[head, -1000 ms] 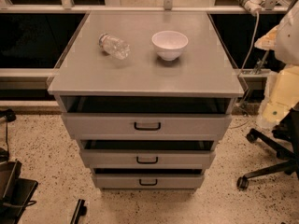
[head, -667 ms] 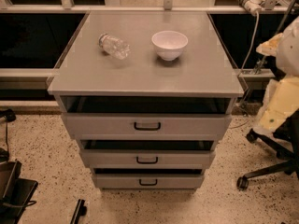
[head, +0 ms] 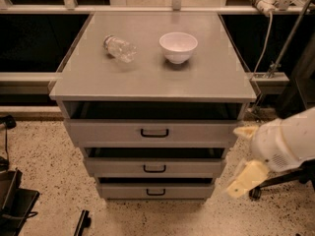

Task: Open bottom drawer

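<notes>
The grey cabinet has three drawer fronts. The bottom drawer [head: 123,191] is the lowest and narrowest, with a small black bracket handle [head: 155,192]. It stands slightly out, with a dark gap above its front. My gripper [head: 243,156] is at the lower right, on a white arm [head: 285,144], beside the cabinet's right edge at the height of the middle drawer. Its cream fingers [head: 246,179] are spread apart and hold nothing. It is to the right of the bottom drawer's handle and apart from it.
The middle drawer [head: 118,167] and the top drawer [head: 108,132] also stand slightly out. A white bowl [head: 178,46] and a clear plastic bottle [head: 119,48], lying on its side, are on the cabinet top [head: 147,77]. A chair base [head: 275,183] is at the right, black objects [head: 15,205] on the floor at the left.
My arm and gripper have moved down and a little left, from beside the cabinet top to beside the drawers. The drawers, bowl and bottle have not moved.
</notes>
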Robot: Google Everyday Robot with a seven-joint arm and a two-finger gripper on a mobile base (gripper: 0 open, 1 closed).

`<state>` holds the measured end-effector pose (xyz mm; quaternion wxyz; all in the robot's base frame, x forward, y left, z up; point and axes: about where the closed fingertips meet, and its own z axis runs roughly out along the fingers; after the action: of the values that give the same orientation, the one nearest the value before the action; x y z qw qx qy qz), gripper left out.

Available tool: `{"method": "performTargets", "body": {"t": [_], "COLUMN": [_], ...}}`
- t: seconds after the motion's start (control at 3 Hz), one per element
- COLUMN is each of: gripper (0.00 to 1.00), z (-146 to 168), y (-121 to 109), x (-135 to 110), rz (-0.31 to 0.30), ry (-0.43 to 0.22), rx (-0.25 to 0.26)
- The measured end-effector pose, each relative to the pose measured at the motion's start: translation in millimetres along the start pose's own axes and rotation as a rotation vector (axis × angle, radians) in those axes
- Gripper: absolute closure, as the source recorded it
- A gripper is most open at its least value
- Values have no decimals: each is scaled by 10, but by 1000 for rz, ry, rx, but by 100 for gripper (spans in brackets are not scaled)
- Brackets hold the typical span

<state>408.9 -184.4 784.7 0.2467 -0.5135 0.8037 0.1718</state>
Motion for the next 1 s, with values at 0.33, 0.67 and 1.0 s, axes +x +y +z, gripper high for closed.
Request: {"method": "performTargets", "body": {"t": [0.33,0.67,1.0], "gripper": [0,19,42], "z": [968,1291,1291], "y": [107,-56,-55], "x": [133,232,232], "rz": [122,181,181], "ry": [-182,-232,-231], "rx": [-113,-106,-106]}}
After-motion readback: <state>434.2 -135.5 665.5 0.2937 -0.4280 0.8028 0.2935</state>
